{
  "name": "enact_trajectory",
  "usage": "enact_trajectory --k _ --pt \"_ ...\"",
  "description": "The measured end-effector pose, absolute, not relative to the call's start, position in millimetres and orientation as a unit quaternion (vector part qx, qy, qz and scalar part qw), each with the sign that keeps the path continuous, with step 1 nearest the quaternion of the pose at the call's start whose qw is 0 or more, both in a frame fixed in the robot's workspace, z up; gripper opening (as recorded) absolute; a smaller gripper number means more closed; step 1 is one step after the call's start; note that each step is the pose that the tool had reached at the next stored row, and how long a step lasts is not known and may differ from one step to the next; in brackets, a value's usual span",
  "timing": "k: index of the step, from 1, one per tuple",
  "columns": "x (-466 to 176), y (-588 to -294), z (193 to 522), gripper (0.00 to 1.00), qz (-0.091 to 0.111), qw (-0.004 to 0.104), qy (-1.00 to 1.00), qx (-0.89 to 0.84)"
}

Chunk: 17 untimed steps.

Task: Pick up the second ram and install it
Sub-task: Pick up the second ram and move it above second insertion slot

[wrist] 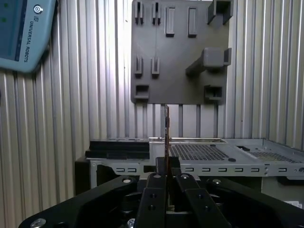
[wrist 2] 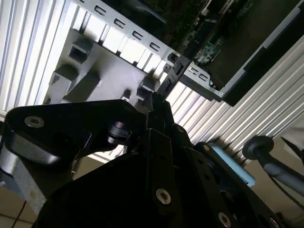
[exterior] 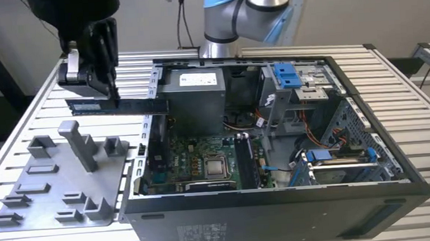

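Carry step: your hand (exterior: 94,90) was clamped on the second ram (exterior: 128,107), held level under it, open case (exterior: 281,217) alongside; ram not yet seated.

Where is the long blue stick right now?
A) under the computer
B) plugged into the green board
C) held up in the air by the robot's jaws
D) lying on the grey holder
C: the jaws are shut on the second ram, holding it in the air.
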<state>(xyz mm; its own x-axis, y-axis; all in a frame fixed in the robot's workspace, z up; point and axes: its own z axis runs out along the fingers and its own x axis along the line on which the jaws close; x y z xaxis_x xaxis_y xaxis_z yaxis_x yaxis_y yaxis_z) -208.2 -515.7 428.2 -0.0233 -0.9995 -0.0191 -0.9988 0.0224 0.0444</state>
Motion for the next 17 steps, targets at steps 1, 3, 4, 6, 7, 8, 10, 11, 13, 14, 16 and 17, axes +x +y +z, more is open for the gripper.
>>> enact_trajectory --k 1,3,4,6,7,8,10,11,13,14,16,17 --pt "-203.7 -515.7 428.2 0.14 -0.023 0.009 -0.715 0.699" --pt "-194.8 -515.8 428.2 0.14 -0.023 0.009 -0.715 0.699" --pt "-190.3 -515.8 428.1 0.14 -0.023 0.009 -0.715 0.699" --pt "-181.0 -515.8 428.2 0.14 -0.024 0.01 -0.715 0.699" --pt "-176.5 -515.8 428.2 0.14 -0.024 0.01 -0.715 0.699" --pt "-172.0 -515.9 428.1 0.14 -0.024 0.01 -0.715 0.699" --pt "-163.0 -515.9 428.1 0.14 -0.024 0.01 -0.714 0.699" --pt "-158.6 -515.9 428.2 0.14 -0.024 0.01 -0.714 0.699" --pt "-150.4 -515.9 428.1 0.14 -0.024 0.011 -0.714 0.699" --pt "-146.4 -515.9 428.2 0.14 -0.024 0.011 -0.714 0.699" --pt "-138.8 -515.9 428.2 0.14 -0.024 0.011 -0.714 0.7" --pt "-135.3 -515.9 428.2 0.14 -0.024 0.011 -0.714 0.7"
